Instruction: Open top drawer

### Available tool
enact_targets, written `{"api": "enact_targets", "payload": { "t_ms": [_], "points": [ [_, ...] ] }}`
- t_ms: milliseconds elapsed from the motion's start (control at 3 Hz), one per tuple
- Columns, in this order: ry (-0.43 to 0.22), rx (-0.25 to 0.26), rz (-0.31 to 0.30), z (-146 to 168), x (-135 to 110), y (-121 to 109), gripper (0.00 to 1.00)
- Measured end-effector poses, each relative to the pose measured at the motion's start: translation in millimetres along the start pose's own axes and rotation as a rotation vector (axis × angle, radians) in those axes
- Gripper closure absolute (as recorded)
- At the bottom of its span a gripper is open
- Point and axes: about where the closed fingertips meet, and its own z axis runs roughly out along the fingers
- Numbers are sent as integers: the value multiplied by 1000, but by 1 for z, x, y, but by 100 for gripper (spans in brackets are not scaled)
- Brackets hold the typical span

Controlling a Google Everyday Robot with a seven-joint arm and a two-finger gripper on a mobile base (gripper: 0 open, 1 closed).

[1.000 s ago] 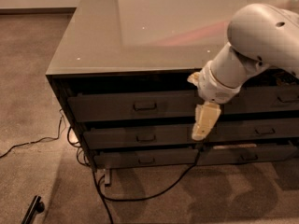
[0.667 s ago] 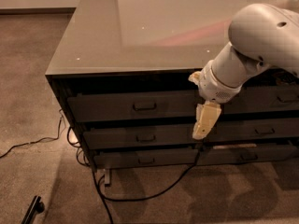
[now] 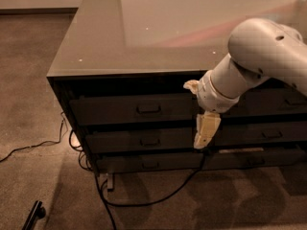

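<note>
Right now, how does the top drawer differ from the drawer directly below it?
The top drawer has a taller front than the middle drawer. The claw hangs right of centre, with its tip in front of the middle drawer, not the top drawer. Both are dark grey, look closed, and carry a small bar handle at centre.

The top drawer [image 3: 110, 110] sits just under the tabletop [image 3: 96, 42], above the middle drawer [image 3: 120, 142] and bottom drawer [image 3: 129, 165]. The pincer [image 3: 201, 142] hangs before the middle drawer, right of its handle [image 3: 149, 141]. Cables [image 3: 144, 202] lie on the floor [image 3: 29, 104] in front.
</note>
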Motion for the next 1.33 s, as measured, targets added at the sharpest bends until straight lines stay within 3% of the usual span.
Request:
{"api": "enact_targets", "payload": {
  "t_ms": [333, 667, 1000, 1333],
  "points": [
    [-39, 15, -43, 22, -16, -3, 0],
    [-38, 40, -71, 41, -31, -22, 0],
    [7, 55, -82, 54, -36, -46, 0],
    [13, 55, -88, 55, -38, -47, 0]
  ]
}}
